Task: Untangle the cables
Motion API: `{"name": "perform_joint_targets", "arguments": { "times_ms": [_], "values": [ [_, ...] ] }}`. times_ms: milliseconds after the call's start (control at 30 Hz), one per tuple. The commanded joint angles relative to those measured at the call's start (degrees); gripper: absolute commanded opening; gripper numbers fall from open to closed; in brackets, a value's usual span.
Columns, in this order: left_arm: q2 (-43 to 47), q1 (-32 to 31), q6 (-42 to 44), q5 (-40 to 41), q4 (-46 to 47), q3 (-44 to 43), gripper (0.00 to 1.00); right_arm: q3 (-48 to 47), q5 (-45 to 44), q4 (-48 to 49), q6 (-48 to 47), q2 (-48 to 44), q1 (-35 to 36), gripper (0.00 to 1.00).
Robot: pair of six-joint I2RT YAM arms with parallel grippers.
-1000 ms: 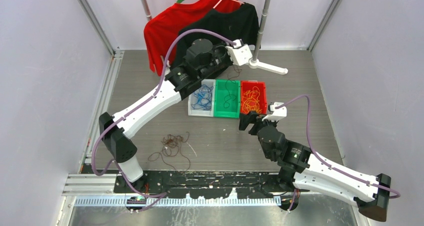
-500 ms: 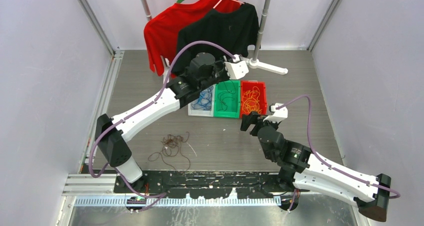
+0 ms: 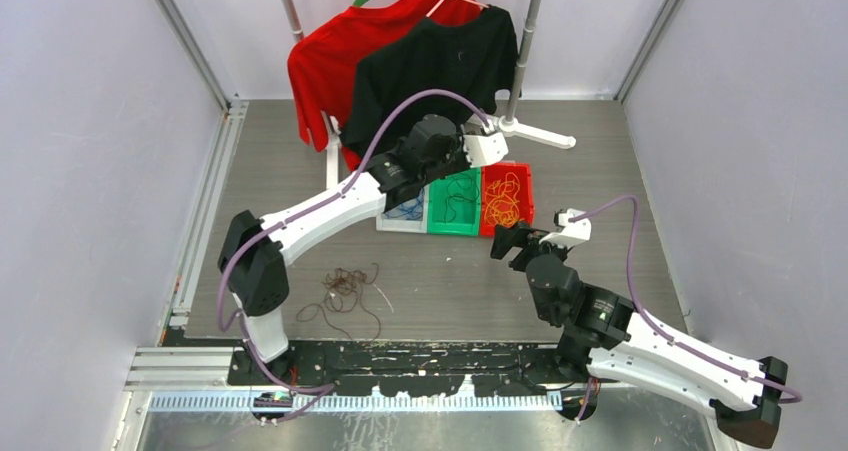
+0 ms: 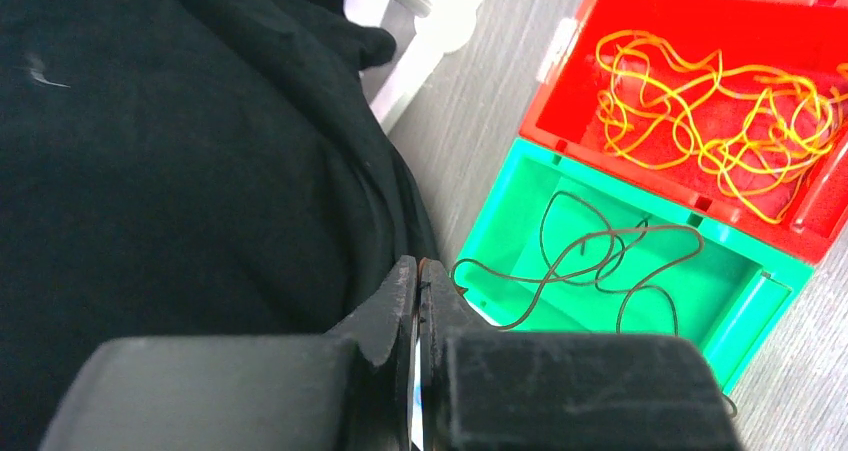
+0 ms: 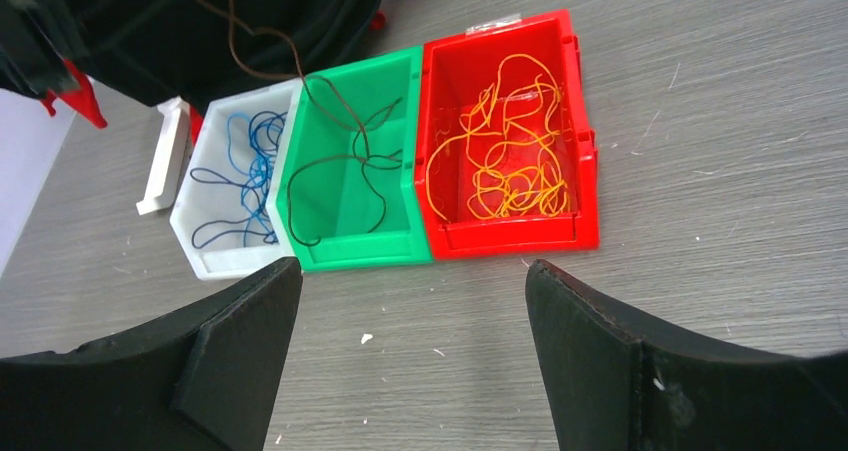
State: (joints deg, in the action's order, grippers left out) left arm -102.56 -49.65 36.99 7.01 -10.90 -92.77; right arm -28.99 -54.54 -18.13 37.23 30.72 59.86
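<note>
Table (image 3: 620,171): grey, wood-look. Black shirt (image 4: 150,151) hangs beyond green bin (image 5: 350,253), at its far side. Red bin (image 5: 510,233) touches green bin's right wall, white bin (image 5: 235,263) its left. L gripper (image 4: 418,271) is raised just past green bin's far edge, jaws pinched tight on dark cable (image 5: 335,161), which drops into green bin. R gripper (image 5: 410,276) is on near side of red bin, jaws wide apart, nothing btwn. Yellow cables (image 5: 505,161) in red bin, blue cables (image 5: 245,176) in white. Loose brown tangle (image 3: 343,289) on table, well to near-left of green bin.
</note>
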Motion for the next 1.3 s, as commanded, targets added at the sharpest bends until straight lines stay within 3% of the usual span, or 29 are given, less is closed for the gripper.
{"name": "perform_joint_targets", "arguments": {
  "times_ms": [0, 267, 533, 800, 933, 967, 1100, 1267],
  "values": [
    [-1.7, -0.3, 1.2, 2.2, -0.5, -3.6, 0.0, -1.3, -4.0, 0.7, 1.7, -0.4, -0.3, 0.87],
    [-5.3, -0.3, -2.0, 3.0, -1.4, -5.1, 0.0, -1.2, 0.7, 2.3, 3.8, 3.6, -3.3, 0.87],
    [-10.7, 1.3, -5.7, 6.6, -2.5, -5.6, 0.0, 0.5, 15.9, 8.0, 8.1, 9.3, -15.5, 0.84],
    [-14.5, 1.8, -2.7, 6.5, 0.0, -5.3, 0.0, -0.1, 20.7, 9.1, 7.4, 11.4, -20.4, 0.81],
    [-16.8, 2.8, -4.1, 2.5, -5.0, -9.4, 0.0, -0.1, 21.8, 8.7, 7.5, 11.6, -21.6, 0.8],
    [-17.2, 3.2, -5.6, 1.1, -7.3, -11.1, 0.01, -0.2, 21.9, 8.5, 7.6, 11.5, -21.8, 0.8],
    [-19.4, 4.9, -9.2, -8.3, -21.5, -18.5, 0.24, -0.4, 22.3, 8.0, 7.4, 11.2, -22.6, 0.8],
    [-20.7, 7.2, -11.5, -16.4, -32.5, -24.5, 0.36, -1.5, 23.1, 7.3, 6.7, 11.7, -23.1, 0.79]
  ]
}}
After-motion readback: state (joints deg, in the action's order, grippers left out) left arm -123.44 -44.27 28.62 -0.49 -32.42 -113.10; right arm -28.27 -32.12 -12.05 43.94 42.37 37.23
